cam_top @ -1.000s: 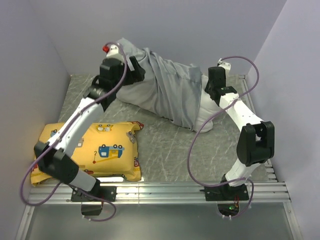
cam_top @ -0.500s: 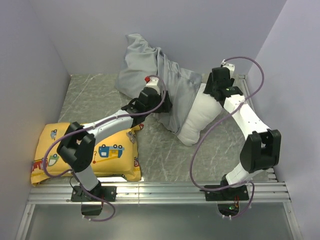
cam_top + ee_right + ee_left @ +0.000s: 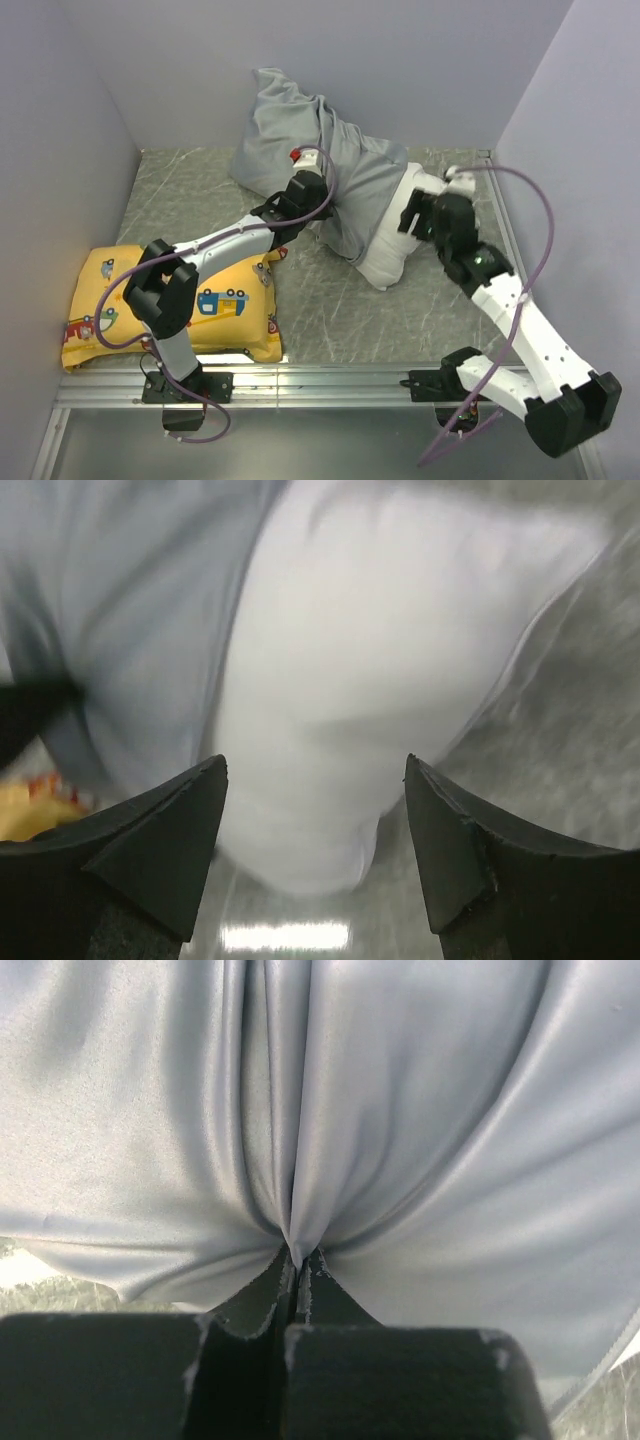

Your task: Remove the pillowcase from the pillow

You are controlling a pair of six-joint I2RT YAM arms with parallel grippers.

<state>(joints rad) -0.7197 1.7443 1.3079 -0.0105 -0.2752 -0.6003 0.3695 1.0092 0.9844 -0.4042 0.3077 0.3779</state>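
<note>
Grey marbled table [image 3: 330, 300], enclosed by pale walls [image 3: 400, 60]. The grey pillowcase [image 3: 300, 135] lies bunched at the far middle of the table. It covers most of the white pillow [image 3: 392, 240], whose bare end protrudes from the pillowcase's right-hand opening. Left gripper [image 3: 298, 1258]: fingers closed tight, with a fold of the pillowcase pinched between them at its near edge. Right gripper [image 3: 312, 770]: fingers spread wide, holding nothing, facing the pillow's bare end just right of the pillowcase. A yellow vehicle-print pillow [image 3: 200, 300] lies near-left of the pillowcase, apart from it.
</note>
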